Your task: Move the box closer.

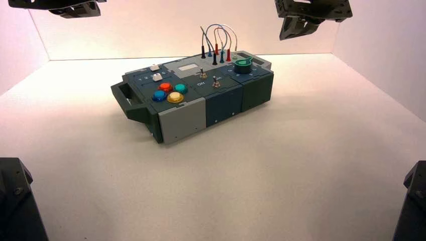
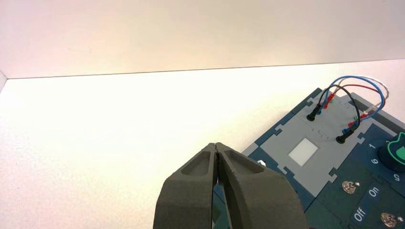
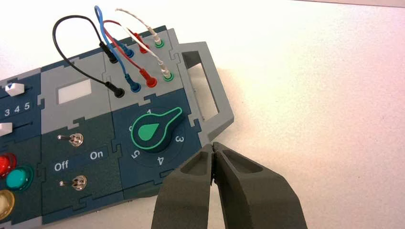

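The box (image 1: 221,100) lies slanted on the white table, far from the front edge. It is long, dark teal and grey, with a dark handle (image 1: 123,95) at its left end. Four round buttons (image 1: 170,92), two toggle switches (image 1: 216,81), a green knob (image 1: 244,64) and looped wires (image 1: 217,37) are on top. My left gripper (image 1: 75,9) hangs high above the far left. In the left wrist view it (image 2: 216,144) is shut and empty above the box (image 2: 305,138). My right gripper (image 1: 296,30) hangs high above the box's far right end. In the right wrist view it (image 3: 213,144) is shut and empty beside the grey end handle (image 3: 222,102).
White walls close in the table at the back and sides. The arm bases stand at the near left corner (image 1: 15,201) and the near right corner (image 1: 412,201). In the right wrist view the knob's (image 3: 153,131) pointer lies between the 1 and 3 marks. Both switches (image 3: 76,139) sit by "Off" and "On" lettering.
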